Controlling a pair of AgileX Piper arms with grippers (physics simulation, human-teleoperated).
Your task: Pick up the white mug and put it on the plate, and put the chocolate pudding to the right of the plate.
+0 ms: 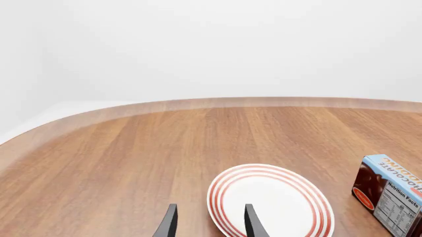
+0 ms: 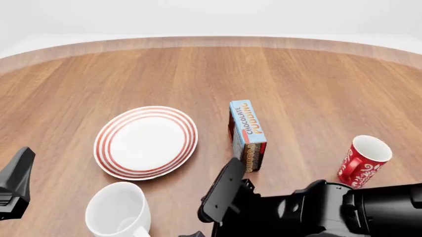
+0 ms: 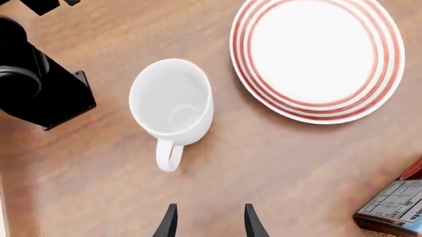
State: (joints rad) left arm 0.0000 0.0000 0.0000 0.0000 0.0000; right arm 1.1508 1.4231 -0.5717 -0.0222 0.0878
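Looming at the bottom of the front view, the right arm's dark bulk reaches in low over the table (image 2: pixel 316 74). In its own wrist view the right gripper (image 3: pixel 209 221) shows two dark fingertips spread apart with nothing between them. Just ahead of those tips lies bare wood, and a little further ahead stands the white mug (image 3: pixel 173 101), upright, mouth open to the camera, its loop handle turned back toward the gripper. Beyond the mug and off to one side sits the plate (image 3: pixel 379 84), close to the mug but not touching it.

Left gripper (image 1: pixel 209 222) hangs further off, its fingertips likewise parted and holding nothing; one tip overlaps the plate's ringed rim in its view. The chocolate pudding (image 2: pixel 248 133) stands on a narrow side just beside the plate, between it and the red mug (image 2: pixel 363 160), which is well apart from both.

The white mug looks rigid, glossy and probably slick, with some weight for its size, and it would chip if dropped on the plate. A pinch over the wall near the rim, one finger inside and one outside, seems the surest hold; the handle is thin and may let the mug swing.
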